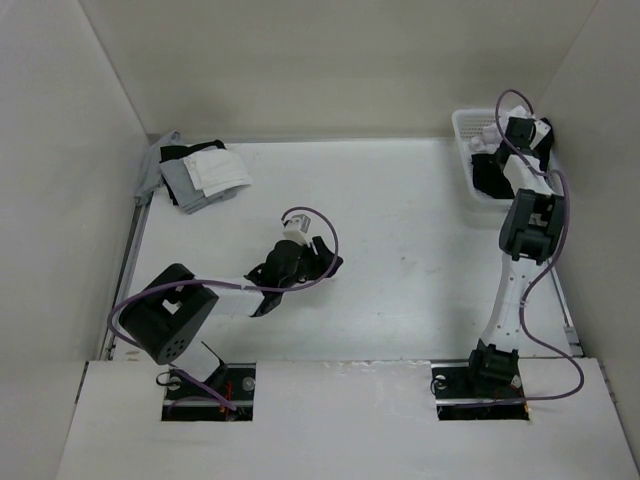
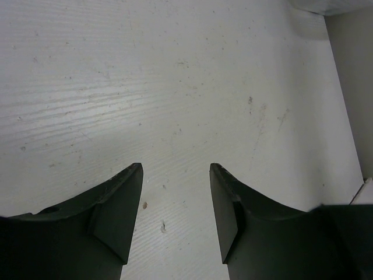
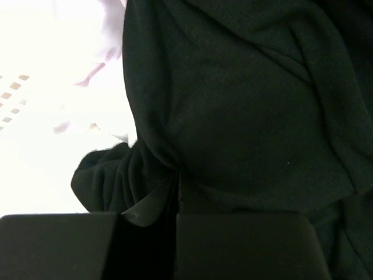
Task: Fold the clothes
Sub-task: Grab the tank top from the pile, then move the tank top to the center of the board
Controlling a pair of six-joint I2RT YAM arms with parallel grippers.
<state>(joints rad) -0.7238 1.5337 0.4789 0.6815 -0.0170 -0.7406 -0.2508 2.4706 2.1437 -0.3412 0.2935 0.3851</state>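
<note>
Black fabric of the clothes (image 3: pixel 233 116) is pinched in my right fingers (image 3: pixel 176 219), which are closed on a fold at the white basket (image 1: pixel 462 125) in the far right corner of the table (image 1: pixel 400 300). My left fingers (image 1: pixel 322 262) stand spread wide over mid-table, holding nothing.

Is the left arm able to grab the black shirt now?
Probably not: the black shirt sits in the far-right basket, pinched by the right pincer, while the left pincer hangs open mid-table.

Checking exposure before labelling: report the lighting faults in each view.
Right wrist: upper left blown out to white, garment dark, folds faint. Left wrist: even light, table sharp, left tool dark. Top external: even, soft shadows.
</note>
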